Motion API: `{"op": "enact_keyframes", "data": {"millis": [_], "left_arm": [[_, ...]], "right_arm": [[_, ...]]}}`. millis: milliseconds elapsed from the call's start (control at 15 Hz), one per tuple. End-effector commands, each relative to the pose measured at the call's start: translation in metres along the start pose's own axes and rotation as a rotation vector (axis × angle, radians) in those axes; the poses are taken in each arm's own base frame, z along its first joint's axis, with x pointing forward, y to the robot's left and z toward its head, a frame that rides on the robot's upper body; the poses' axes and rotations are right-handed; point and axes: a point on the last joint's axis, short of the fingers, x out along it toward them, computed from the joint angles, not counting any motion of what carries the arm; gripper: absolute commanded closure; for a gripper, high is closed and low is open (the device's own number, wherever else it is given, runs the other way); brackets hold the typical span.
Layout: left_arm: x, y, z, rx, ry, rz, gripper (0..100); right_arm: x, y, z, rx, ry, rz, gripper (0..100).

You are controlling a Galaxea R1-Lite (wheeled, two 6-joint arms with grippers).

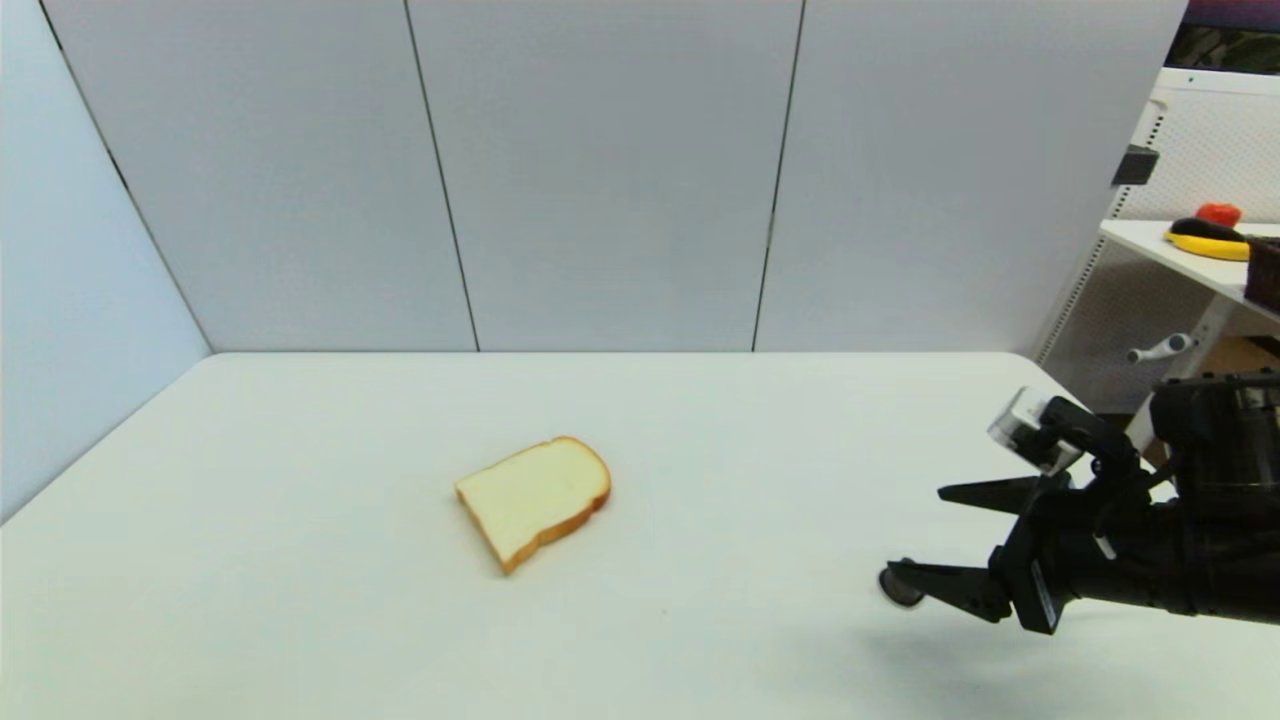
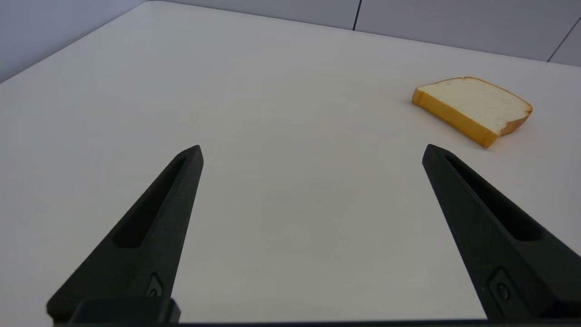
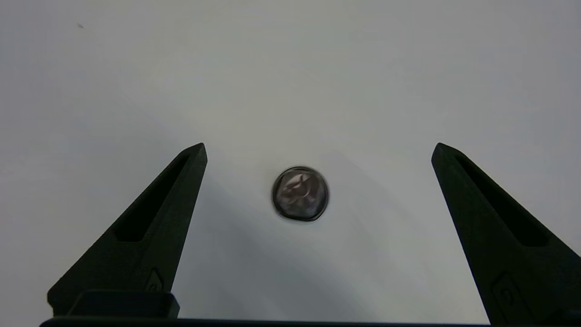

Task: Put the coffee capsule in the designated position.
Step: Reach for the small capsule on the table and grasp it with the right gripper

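The flat white surface (image 1: 300, 620) carries a pale cream bread slice (image 1: 534, 499) with golden-brown crust at frame centre; lower right, a small grey-brown round capsule (image 3: 300, 194) (dark-rimmed) beside the black right claw (image 1: 925, 535).

Head camera overlooks the table (image 1: 300, 560); wrist cameras skim it, only the left showing bread (image 2: 472, 109).

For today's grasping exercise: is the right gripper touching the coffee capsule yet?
Apart. The right wrist view shows the coffee capsule on the table with bare surface between it and each finger of the open right gripper.
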Motion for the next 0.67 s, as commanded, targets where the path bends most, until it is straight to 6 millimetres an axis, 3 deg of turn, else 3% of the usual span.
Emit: {"op": "enact_keyframes", "data": {"millis": [67, 667], "left_arm": [[0.000, 0.000, 0.000, -0.001, 0.000, 0.000, 0], [0.000, 0.000, 0.000, -0.001, 0.001, 0.000, 0]], "right_arm": [[0.021, -0.013, 0.008, 0.009, 0.072, 0.030, 0], [0.009, -0.006, 0.021, 0.059, 0.301, 0.090, 0]]}}
